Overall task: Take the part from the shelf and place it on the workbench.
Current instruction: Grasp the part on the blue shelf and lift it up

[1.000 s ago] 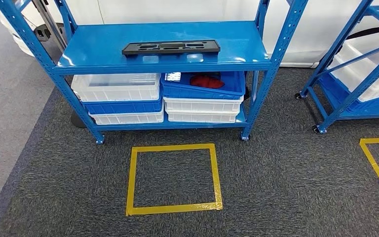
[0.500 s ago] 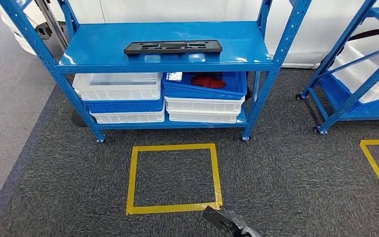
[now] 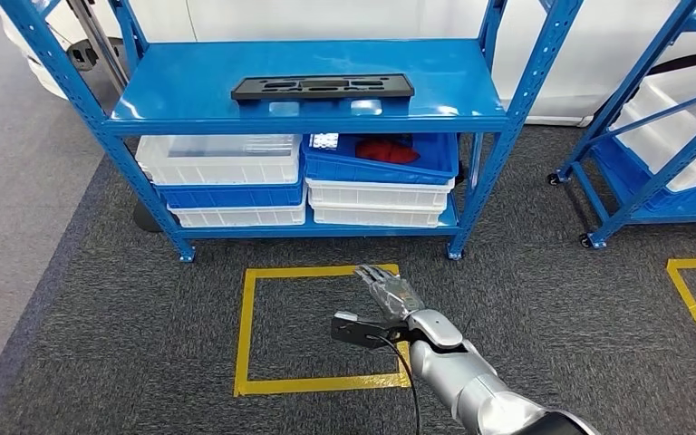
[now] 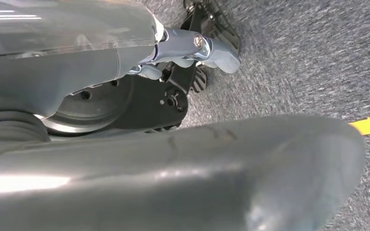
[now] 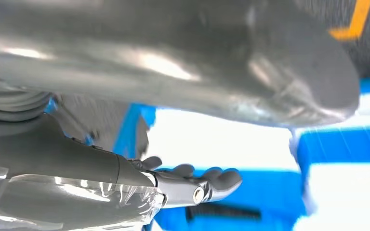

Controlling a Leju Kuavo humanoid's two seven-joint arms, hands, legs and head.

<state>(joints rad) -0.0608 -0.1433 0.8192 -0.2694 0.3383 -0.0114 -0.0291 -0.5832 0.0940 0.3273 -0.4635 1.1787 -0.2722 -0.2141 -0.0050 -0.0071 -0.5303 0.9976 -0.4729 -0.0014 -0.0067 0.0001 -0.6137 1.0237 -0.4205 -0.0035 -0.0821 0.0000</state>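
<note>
A: Where is the part?

B: The black part (image 3: 323, 87), long and flat with cut-outs, lies on the top board of the blue shelf (image 3: 190, 91), at about twelve o'clock in the head view, close to the board's front edge. Nothing touches it.

A: And the hands?

B: The right hand (image 3: 387, 288) reaches up from five o'clock on its silver arm, over the grey carpet (image 3: 526, 326), with its fingertips near the far yellow line of the taped square (image 3: 246, 326). Its fingers lie stretched out and apart, and it holds nothing. It is well apart from the part. In the right wrist view the fingers (image 5: 221, 180) point toward blurred blue and white shapes, with a dark bar below them that I cannot make out for sure.

A: The left hand?

B: The left wrist view shows the left hand (image 4: 207, 50) hanging over the carpet, with its fingers stretched out. They are open; nothing shows in them.

A: What sits under the top board?

B: White bins (image 3: 227, 163) and blue bins (image 3: 381, 168) stacked on the lower board, one blue bin with something red (image 3: 388, 151) inside. A second blue rack (image 3: 652, 136) stands at two o'clock.
</note>
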